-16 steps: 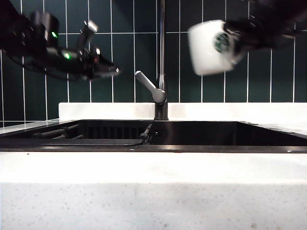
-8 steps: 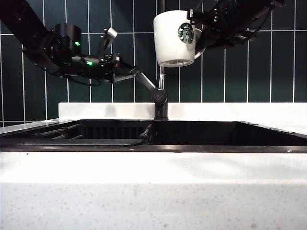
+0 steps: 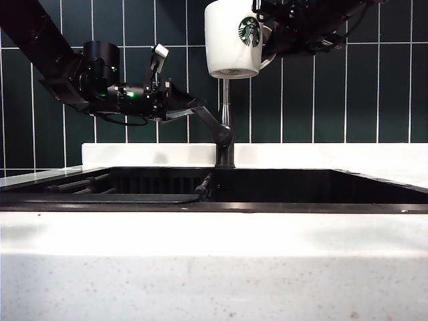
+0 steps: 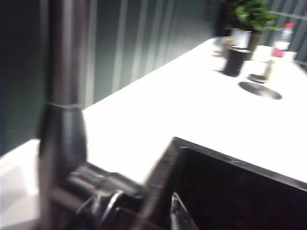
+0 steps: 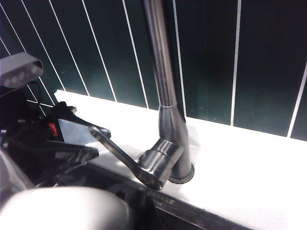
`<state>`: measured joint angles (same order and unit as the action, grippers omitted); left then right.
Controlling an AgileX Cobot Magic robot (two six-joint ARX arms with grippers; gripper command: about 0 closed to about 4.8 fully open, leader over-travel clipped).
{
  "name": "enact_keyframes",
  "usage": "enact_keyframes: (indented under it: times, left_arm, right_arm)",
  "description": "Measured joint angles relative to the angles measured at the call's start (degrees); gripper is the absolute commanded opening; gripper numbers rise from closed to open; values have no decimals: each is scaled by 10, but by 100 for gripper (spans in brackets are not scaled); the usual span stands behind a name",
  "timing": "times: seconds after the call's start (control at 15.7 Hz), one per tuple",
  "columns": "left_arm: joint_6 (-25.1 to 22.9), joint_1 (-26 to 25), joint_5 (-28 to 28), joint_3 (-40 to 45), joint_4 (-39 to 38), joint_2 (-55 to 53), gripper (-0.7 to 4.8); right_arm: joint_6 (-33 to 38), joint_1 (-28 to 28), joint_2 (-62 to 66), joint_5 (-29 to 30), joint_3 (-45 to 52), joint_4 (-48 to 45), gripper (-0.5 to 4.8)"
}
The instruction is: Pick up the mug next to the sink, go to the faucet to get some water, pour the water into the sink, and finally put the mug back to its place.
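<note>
the right gripper (image 3: 267, 30) has lifted its clamped mug (image 3: 233, 37) higher over the faucet (image 3: 225, 114) — the left gripper (image 3: 190, 107), jaws partly open, has closed in on the lever.

The white speckled table (image 3: 214, 267) rims the dark sink (image 3: 267, 187), set into it below both grippers. The faucet (image 3: 225, 144) stands on its back ledge, beneath the right gripper (image 3: 267, 30) and just beside the left gripper (image 3: 190, 107).
</note>
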<state>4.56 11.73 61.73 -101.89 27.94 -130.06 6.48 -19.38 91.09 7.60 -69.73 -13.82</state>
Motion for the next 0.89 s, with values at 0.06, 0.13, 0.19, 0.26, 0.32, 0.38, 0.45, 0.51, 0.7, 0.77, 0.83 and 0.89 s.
enact_keyframes:
  times: [0.06,0.13,0.19,0.26,0.32,0.38,0.45,0.51,0.7,0.77,0.83,0.89]
  left_arm:
    - [3,1,13,0,-4,0,179]
    - [2,4,25,0,-9,0,179]
    - [3,5,33,0,-12,0,179]
    - [3,5,47,0,-18,0,179]
    - [9,6,58,0,-19,0,179]
    - [12,6,60,0,-19,0,179]
    - [13,5,60,0,-19,0,179]
    - [13,6,54,0,-19,0,179]
    - [-11,12,13,0,-19,0,179]
    - [-19,14,-6,0,-19,0,179]
    - [-24,14,-26,0,-19,0,179]
    - [-35,12,-46,0,-19,0,179]
  right_arm:
    - [0,0,0,5,0,0,-3]
    - [0,0,0,9,0,0,-3]
    - [0,0,2,11,0,0,-3]
    - [0,0,7,11,0,-1,-3]
    - [0,0,12,12,0,1,-3]
    - [0,0,15,14,0,7,-3]
    - [0,0,18,20,0,10,-3]
    - [0,0,18,21,0,9,-3]
    - [0,0,18,22,0,9,-3]
    - [0,0,18,22,0,9,-3]
    - [0,0,18,22,0,9,-3]
    - [0,0,18,23,0,9,-3]
